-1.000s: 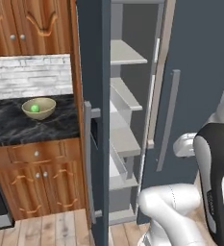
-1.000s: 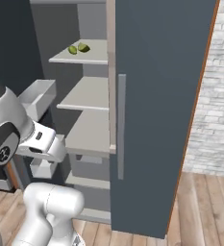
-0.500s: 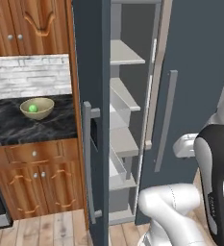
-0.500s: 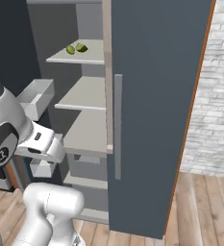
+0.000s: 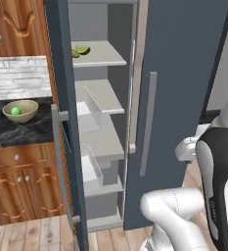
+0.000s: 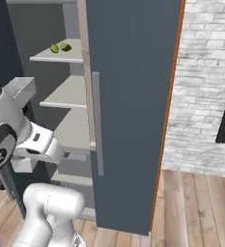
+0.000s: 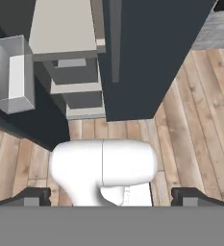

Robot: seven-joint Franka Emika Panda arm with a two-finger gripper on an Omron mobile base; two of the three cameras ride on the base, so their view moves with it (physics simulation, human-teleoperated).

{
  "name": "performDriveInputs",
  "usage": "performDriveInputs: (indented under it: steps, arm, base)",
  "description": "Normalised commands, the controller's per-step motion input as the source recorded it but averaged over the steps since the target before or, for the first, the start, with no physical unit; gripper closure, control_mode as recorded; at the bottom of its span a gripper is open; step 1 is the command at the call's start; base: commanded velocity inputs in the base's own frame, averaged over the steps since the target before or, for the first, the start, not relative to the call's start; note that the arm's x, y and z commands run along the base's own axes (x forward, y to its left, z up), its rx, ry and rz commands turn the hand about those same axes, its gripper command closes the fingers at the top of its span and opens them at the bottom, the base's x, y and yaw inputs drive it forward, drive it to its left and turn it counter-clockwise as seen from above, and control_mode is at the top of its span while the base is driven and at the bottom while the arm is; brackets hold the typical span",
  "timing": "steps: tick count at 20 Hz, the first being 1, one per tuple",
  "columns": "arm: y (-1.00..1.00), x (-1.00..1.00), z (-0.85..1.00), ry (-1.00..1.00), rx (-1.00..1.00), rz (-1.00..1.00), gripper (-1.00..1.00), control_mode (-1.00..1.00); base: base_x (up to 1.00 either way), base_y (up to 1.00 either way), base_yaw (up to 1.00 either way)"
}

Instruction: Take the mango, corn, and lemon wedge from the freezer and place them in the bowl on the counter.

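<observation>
The freezer stands with its left door swung open. On its upper shelf lies the lemon wedge, with a second small green piece touching it. The tan bowl sits on the black counter left of the freezer and holds a bright green round fruit; I cannot tell whether that is the mango. The corn is out of view. My gripper points down at the wooden floor in front of the freezer, its jaws wide open with nothing between them.
Pale shelves and clear drawers fill the freezer's open half. A grey door bin hangs on the open door. Wooden cupboards and drawers frame the counter. A white brick wall and plank floor lie to the right.
Both base views have slid left, so the camera has moved with the base; the freezer's upper shelf now shows in the left view. The gripper has stayed open.
</observation>
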Motion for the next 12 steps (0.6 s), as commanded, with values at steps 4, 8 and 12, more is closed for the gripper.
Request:
performDriveInputs:
  steps: [4, 8, 12]
  arm:
    - [0.00, 0.00, 0.00, 0.00, 0.00, 0.00, -1.00, 1.00]
    - [0.00, 0.00, 0.00, 0.00, 0.00, 0.00, -1.00, 1.00]
    - [0.00, 0.00, 0.00, 0.00, 0.00, 0.00, -1.00, 1.00]
  base:
    - [0.71, -0.28, 0.00]
    - [0.87, 0.09, 0.01]
    - [0.71, 0.09, 0.02]
